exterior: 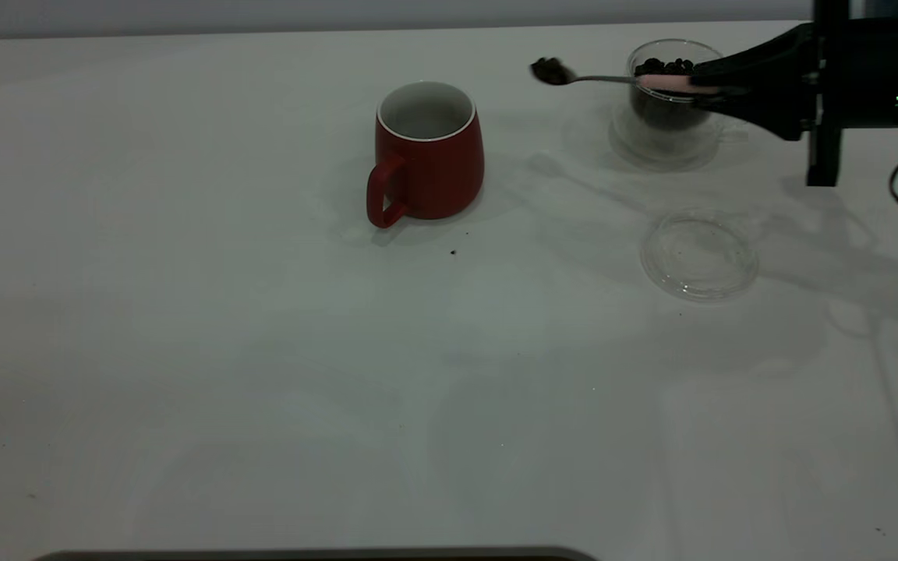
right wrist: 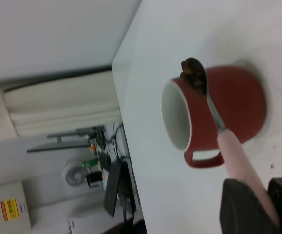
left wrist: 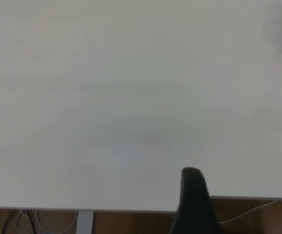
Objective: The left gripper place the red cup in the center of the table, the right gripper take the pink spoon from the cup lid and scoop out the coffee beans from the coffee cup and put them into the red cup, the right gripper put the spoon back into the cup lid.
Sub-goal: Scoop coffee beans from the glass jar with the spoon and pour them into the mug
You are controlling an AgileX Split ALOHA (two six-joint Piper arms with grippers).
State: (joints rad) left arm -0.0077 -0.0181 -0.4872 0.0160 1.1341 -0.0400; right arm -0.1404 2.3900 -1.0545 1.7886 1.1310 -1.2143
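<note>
**Loaded spoon held between glass cup and red mug**

The right gripper (exterior: 718, 82) is clamped on the pale handle of the pink spoon (exterior: 613, 79); its bowl carries coffee beans (exterior: 550, 71) in the air, between the coffee cup (exterior: 667, 97) and the red cup (exterior: 427, 152); the red cup stands upright mid-table (exterior: 262, 351), white inside; the cup lid (exterior: 698, 255) lies bare nearer the camera; the left gripper (left wrist: 194, 204) hangs over the table edge, finger state unclear.
</note>
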